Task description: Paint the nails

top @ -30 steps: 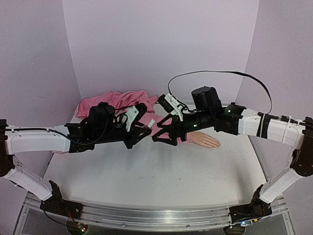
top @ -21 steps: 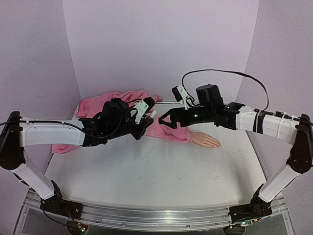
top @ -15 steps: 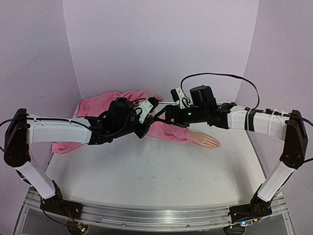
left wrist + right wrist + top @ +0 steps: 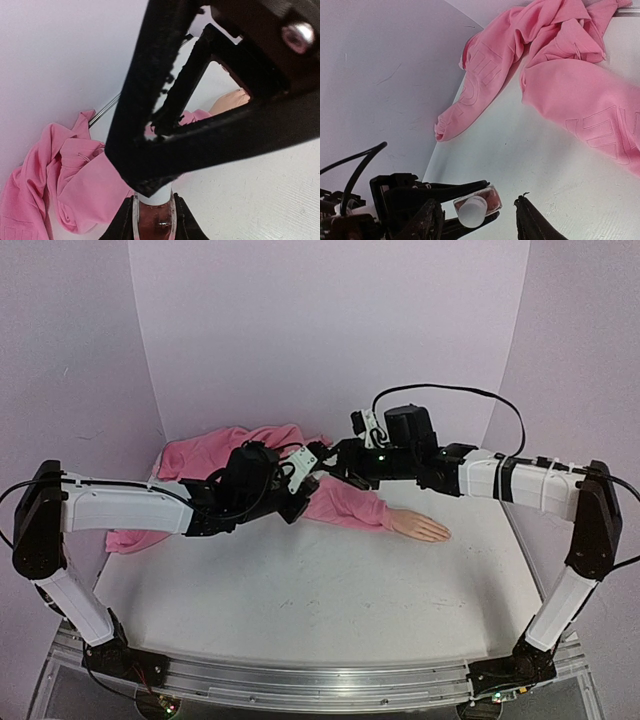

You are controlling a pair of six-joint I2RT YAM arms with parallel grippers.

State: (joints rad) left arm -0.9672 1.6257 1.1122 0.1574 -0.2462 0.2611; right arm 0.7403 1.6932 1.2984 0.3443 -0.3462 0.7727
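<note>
Clamping the bottle (image 4: 152, 222) tight in the left gripper (image 4: 153, 231), jaws pressed together on its sides, and pointing the pale cap (image 4: 152, 198) out past the fingertips. Straddling that cap with the right gripper (image 4: 479, 216), keeping its jaws apart at 9 and 3 o'clock of the cap in the right wrist view and leaving a gap on either side, so not pinching yet. Narrowing those jaws and settling them round the cap over the last second, probably getting ready to grip and twist it off. Judging this as the opening step, with no brush free yet to reach the nails (image 4: 441, 535). Meeting both grippers above the sleeve (image 4: 350, 506), toward 12 o'clock of the table (image 4: 300, 610). Leaving the hand (image 4: 418, 527) flat at 4 o'clock of them, well apart from both, with its nails at its own 4 o'clock end and too small to tell painted or bare. Against a second ago: working farther toward 12 o'clock instead of nearer the table's middle, reaching both arms farther out, and bringing the right jaws from short of the cap to around it. Keeping the hand and the sweater (image 4: 225, 448) at 10 o'clock unmoved.
</note>
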